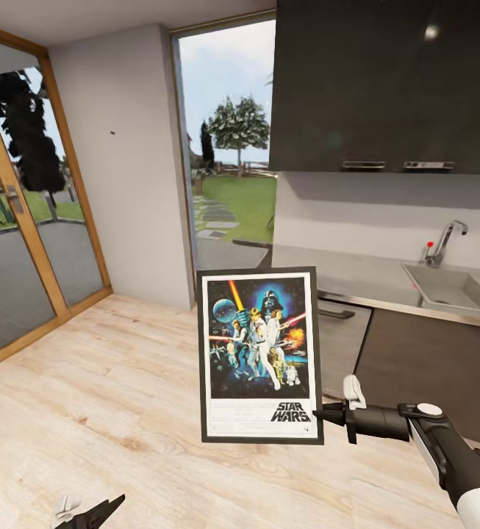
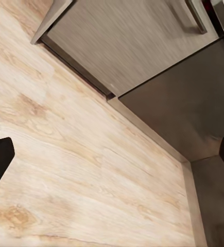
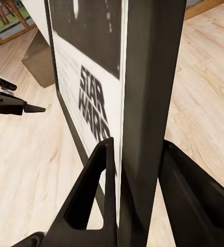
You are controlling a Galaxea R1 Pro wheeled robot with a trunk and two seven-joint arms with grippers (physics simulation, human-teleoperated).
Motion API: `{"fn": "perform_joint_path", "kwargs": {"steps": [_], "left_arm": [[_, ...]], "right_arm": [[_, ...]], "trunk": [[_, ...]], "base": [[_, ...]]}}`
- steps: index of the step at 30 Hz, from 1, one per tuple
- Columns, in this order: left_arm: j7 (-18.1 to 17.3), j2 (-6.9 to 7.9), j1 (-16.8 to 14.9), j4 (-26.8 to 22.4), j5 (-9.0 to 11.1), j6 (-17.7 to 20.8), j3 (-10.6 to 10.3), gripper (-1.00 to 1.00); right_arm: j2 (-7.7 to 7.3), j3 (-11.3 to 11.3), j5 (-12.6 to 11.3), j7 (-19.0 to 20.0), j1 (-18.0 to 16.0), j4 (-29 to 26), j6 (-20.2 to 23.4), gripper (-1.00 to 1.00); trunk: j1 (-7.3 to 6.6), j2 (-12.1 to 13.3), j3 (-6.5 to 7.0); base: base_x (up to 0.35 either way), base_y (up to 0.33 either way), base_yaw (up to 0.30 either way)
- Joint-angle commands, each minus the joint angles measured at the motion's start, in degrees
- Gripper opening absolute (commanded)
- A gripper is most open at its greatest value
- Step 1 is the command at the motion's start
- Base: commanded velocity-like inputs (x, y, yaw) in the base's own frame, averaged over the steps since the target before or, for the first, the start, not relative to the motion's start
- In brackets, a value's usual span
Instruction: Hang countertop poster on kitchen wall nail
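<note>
Open wooden floor (image 1: pixel 85 411) left of poster (image 1: pixel 260 356); dark cabinets (image 1: pixel 416 367) and kitchen countertop (image 1: pixel 357 283) block right; bare wall (image 1: pixel 118 169) beyond, unobstructed.

The poster (image 1: pixel 260 355) looks like smooth printed paper with a white border, set in a matt black frame. The right end effector (image 1: pixel 319 414) has matt black plastic-looking fingers (image 3: pixel 96 190); the arm behind it has a glossy white shell. The floor (image 1: pixel 100 411) is pale wood with visible grain and knots. The countertop (image 1: pixel 357 275) is a smooth grey surface with a shiny metal front edge. The tap (image 1: pixel 445 241) is polished metal. The upper cabinets (image 1: pixel 387 81) are dark and slightly glossy. The wall (image 1: pixel 122 162) is plain, matt pale grey.
</note>
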Motion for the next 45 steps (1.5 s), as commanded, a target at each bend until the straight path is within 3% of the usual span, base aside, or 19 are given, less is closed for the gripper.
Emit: {"fn": "perform_joint_path", "kwargs": {"steps": [1,45], "left_arm": [[-0.1,0.02,0.0,0.1,0.2,-0.6,-0.3,1.00],[0.0,0.02,0.0,0.0,0.2,-0.5,-0.3,1.00]], "right_arm": [[0.01,-0.1,0.0,0.4,0.0,0.0,0.8,-1.00],[0.01,-0.1,0.1,0.4,0.0,0.1,0.8,-1.00]], "trunk": [[-0.22,0.4,0.11],[-9.88,18.0,8.01]], "base": [[0.000,0.000,0.000],[0.000,0.000,0.000]]}}
